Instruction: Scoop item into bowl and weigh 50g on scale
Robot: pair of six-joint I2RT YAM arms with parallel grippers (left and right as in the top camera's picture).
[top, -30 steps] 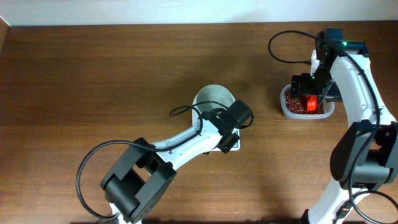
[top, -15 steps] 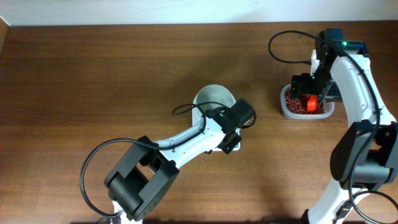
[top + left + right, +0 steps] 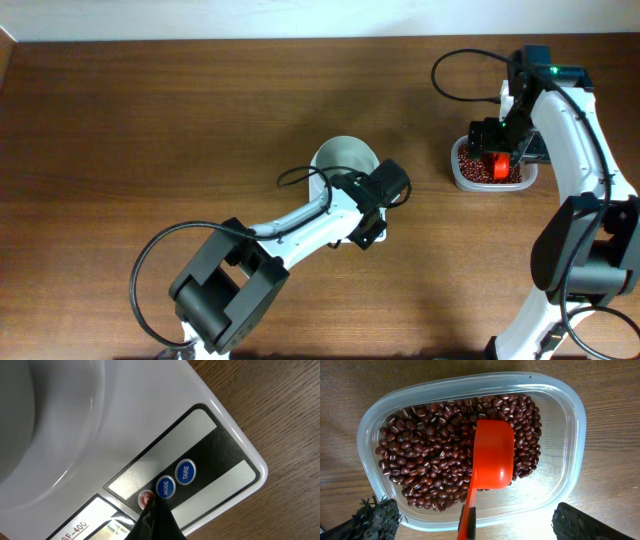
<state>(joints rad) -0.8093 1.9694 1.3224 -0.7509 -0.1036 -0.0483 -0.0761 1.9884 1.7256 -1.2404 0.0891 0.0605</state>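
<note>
Display (image 3: 102, 530) of scale (image 3: 167, 420) cropped; red button (image 3: 145, 498) half-hidden.

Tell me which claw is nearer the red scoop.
Right. The right claw, open, hangs over the red scoop in the bean container; the left claw, shut, is far off at the scale buttons.

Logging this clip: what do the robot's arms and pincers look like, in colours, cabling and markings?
Both the left arm and right arm have white shells with bulky black joints, each trailed by a looping black cable. The right arm carries a blue module with a green light near its wrist. The left pincer and right pincer are black; the right's fingers look rough-textured.
</note>
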